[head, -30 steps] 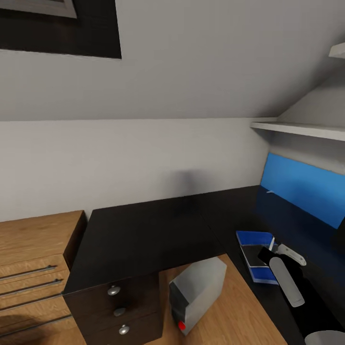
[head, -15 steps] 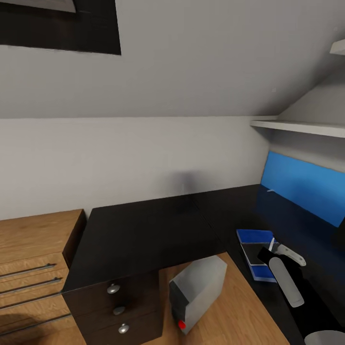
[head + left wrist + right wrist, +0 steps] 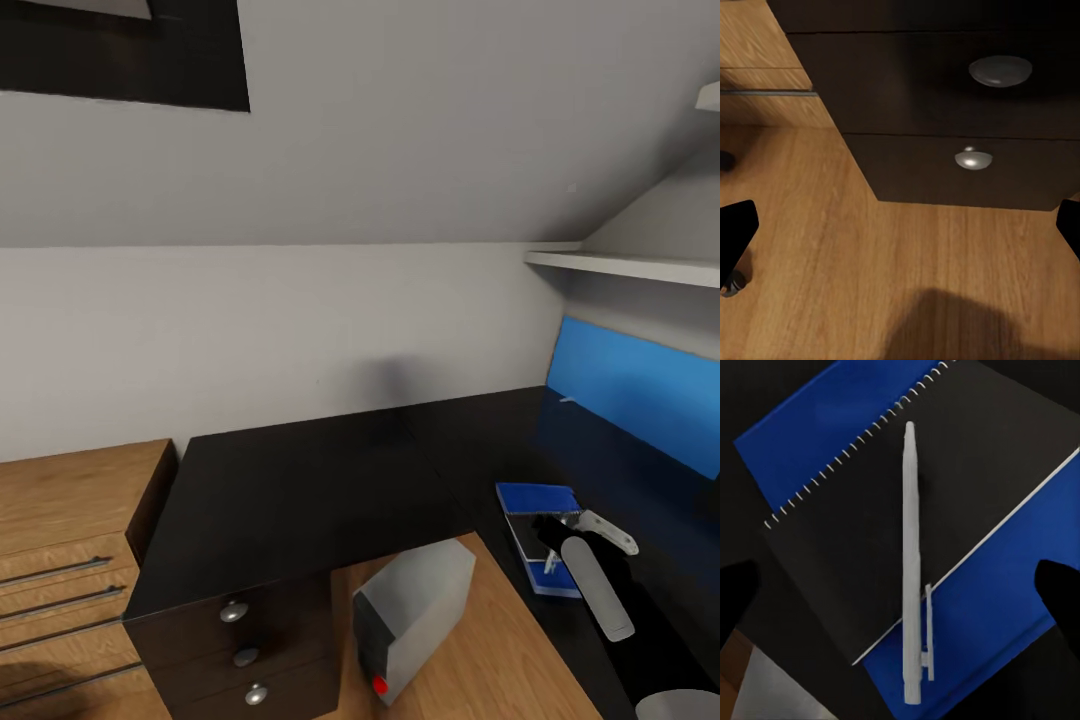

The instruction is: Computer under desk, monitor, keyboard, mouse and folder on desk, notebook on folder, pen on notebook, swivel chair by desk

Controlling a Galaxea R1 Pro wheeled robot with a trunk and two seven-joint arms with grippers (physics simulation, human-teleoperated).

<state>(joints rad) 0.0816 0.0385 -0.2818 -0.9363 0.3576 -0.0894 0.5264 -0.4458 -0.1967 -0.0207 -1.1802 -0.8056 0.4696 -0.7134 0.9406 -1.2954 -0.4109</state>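
The black desk point(image 3: 300, 490) runs in an L along the grey walls. Under it, on the wooden floor, stands the silver-grey computer point(image 3: 415, 610) with its red button low on the front. On the desk's right wing lies the blue folder point(image 3: 535, 497) with the dark grey notebook point(image 3: 522, 528) on it. In the right wrist view the white pen point(image 3: 911, 562) rests on the spiral-bound notebook point(image 3: 855, 540), which lies on the folder point(image 3: 997, 622). My right gripper point(image 3: 549, 543) point(image 3: 900, 592) hovers open just above them, a finger on either side of the pen. My left gripper point(image 3: 900, 229) is open near the floor, facing the desk drawers point(image 3: 945, 165).
A light wooden drawer chest point(image 3: 60, 520) stands against the desk's left end. A blue wall panel point(image 3: 640, 390) backs the right wing, with a white shelf point(image 3: 620, 268) above it. The ceiling slopes low over the desk, with a dark skylight frame point(image 3: 120, 60) at the upper left.
The head view has drifted slightly. My right gripper has shifted a little, so it covers more of the notebook. Folder, notebook and computer stay where they were.
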